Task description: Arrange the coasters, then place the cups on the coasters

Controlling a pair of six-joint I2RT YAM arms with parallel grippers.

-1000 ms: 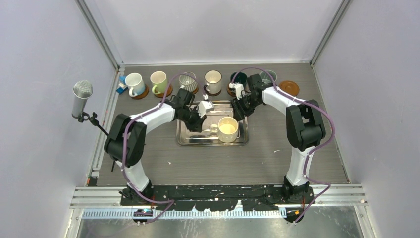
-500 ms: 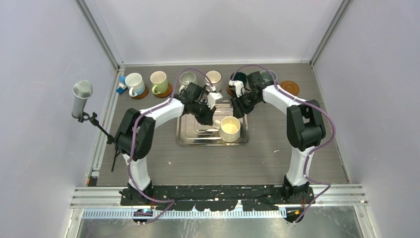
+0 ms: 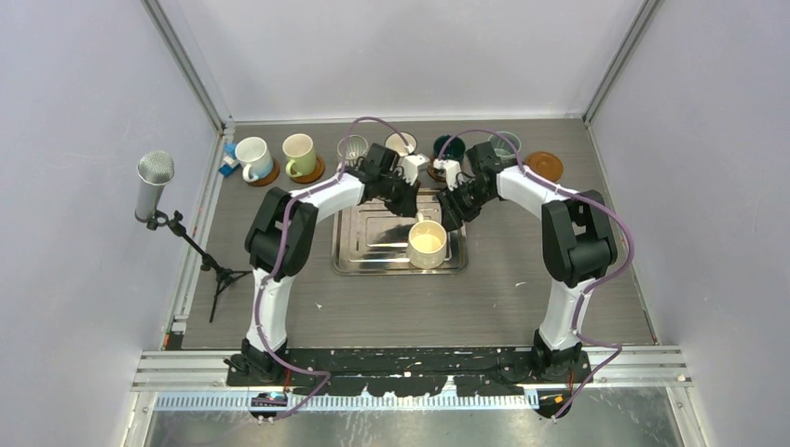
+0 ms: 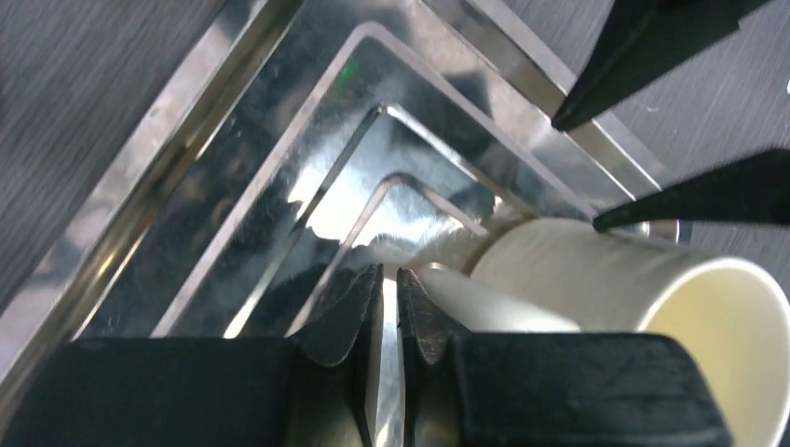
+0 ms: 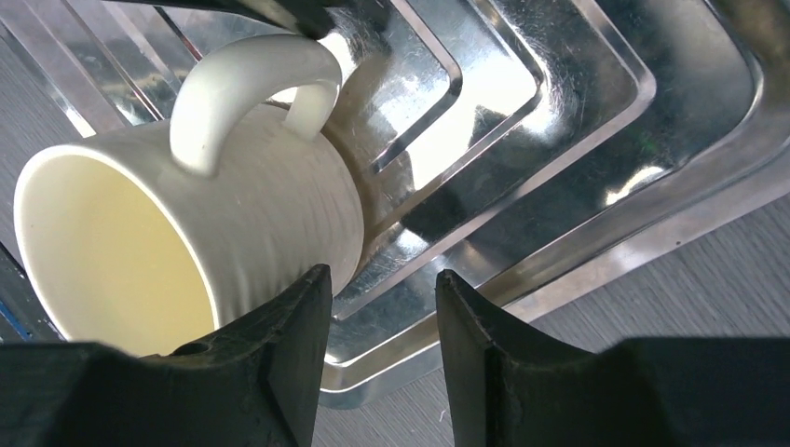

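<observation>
Cup (image 3: 428, 244) in tray (image 3: 373, 253), right half

Built as a left arm (image 3: 321, 197) and a right arm (image 3: 527, 186) of white links and black joints. Strung with looping purple cables (image 3: 365, 119). Capped at the wrists with white cameras (image 3: 413, 166), tipped with black wedge-shaped fingers (image 4: 340, 317).

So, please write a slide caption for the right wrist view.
Right gripper open beside the cream cup, steel tray beneath.
</observation>
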